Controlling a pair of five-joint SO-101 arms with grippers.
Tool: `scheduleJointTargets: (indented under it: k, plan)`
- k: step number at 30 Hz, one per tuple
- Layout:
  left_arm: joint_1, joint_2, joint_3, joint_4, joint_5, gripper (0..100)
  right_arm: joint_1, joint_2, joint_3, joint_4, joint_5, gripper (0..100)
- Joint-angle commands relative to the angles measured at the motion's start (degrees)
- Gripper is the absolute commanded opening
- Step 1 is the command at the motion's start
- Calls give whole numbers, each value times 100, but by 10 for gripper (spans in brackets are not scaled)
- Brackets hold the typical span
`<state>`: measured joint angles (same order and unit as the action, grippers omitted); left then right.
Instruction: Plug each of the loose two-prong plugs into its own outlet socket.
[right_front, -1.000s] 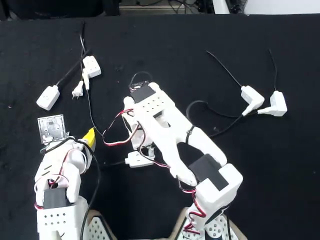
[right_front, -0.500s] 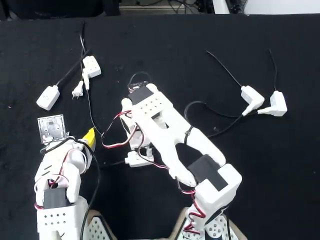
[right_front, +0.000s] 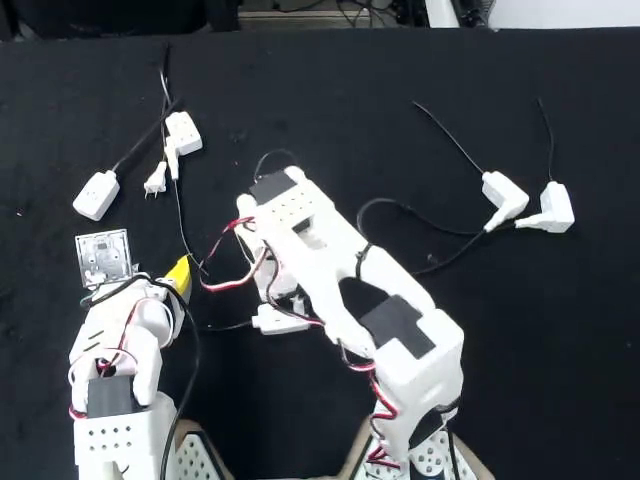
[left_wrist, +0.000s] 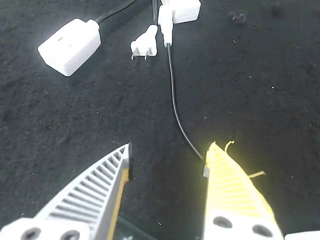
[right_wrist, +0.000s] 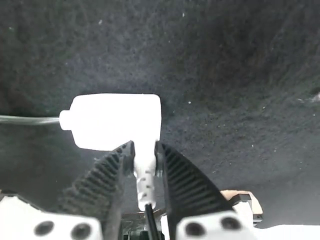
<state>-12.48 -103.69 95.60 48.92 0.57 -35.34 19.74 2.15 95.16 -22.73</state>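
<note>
In the high view you see the black desk with the left arm at its near left corner and the right arm bent over the middle. The near socket lies on the desk just beside the right arm. At the far left a loose plug lies between the flat socket and the far socket, touching neither. At the right side the inner connector and the outer connector lie close together, each with a thin black cable. In the left wrist view the left fingers are spread wide apart and grasp nothing. They hang over the bare desk, and a black cable runs between them toward the far socket. The loose plug lies beyond, near the flat socket. In the right wrist view the right fingers are clenched on the held plug, whose front end meets the near socket. You cannot tell how deep its prongs sit.
</note>
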Motion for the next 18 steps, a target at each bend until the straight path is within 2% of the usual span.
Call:
scheduleJointTargets:
  k: [1, 6, 13, 18]
  plan:
    - [-48, -62, -145, 9, 26, 245, -53, -57, -488, 229, -18, 11]
    - [-48, -62, -145, 9, 26, 245, -44, -31, -321, 79, -18, 11]
    - [-48, -62, -154, 9, 26, 245, -35, -66, 479, -791, 273, 11]
    - [-48, -62, -154, 9, 26, 245, -53, -75, 497, -809, 422, 21]
